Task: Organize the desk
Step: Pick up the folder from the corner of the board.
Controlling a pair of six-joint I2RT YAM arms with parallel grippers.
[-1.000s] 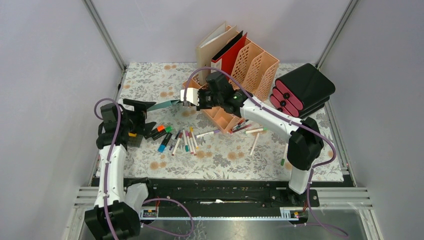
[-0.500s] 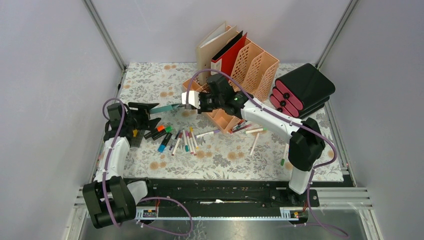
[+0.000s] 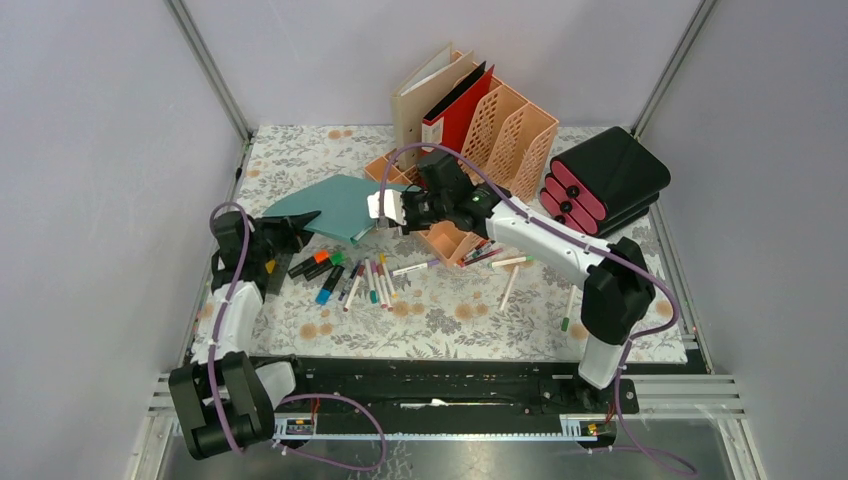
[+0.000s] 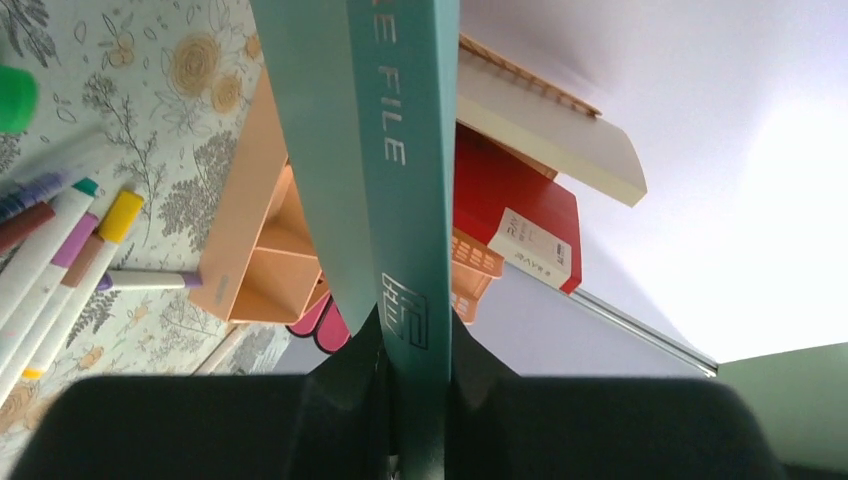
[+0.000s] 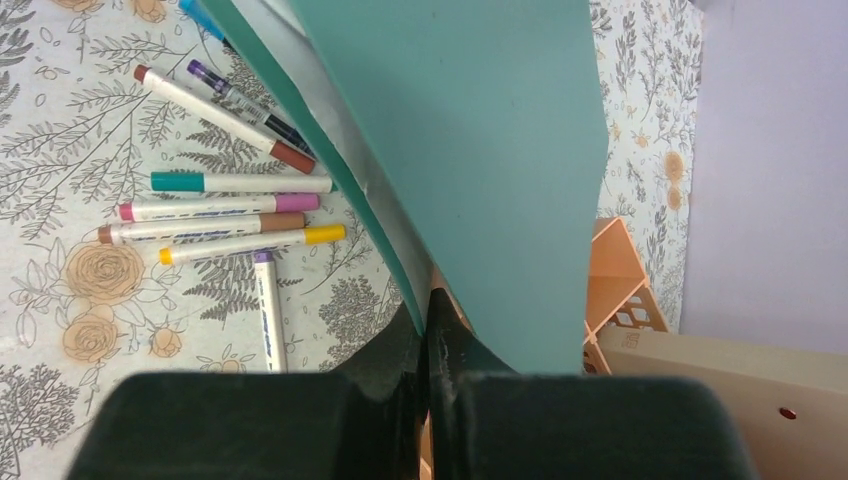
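- Above the left half of the desk [image 3: 470, 325], a teal file [image 3: 335, 205] is held up in the air between the two arms.
- The left claw [image 3: 296, 220] is squeezed shut on the file's thin back edge, where the word FILE is printed. This is seen best in the left wrist view.
- The right claw [image 3: 386, 208] is pinched shut on the other end of the file, just beside a small peach tray [image 3: 448, 240].
- The desk is found under everything. It is a big flat top covered with a flowery cloth, and grey walls are set around it.
- At the back of the desk a peach rack [image 3: 512, 130] is stood up. A red folder [image 3: 462, 108] and a tan folder [image 3: 425, 95] are kept upright at its left end.
- A stack of black cases [image 3: 605, 180] with pink ends is placed at the back right.
- A bunch of markers [image 3: 360, 278] is left lying loose on the cloth, below the file.
- A few more pens [image 3: 508, 285] are scattered to the right of the tray, and some are seen poking out of it.
- The job is judged to be only partly done. Two folders are stood up by the rack, but the teal file is not yet put away.
- The loose markers and pens are not yet picked up, so most of the tidying is thought to be left.
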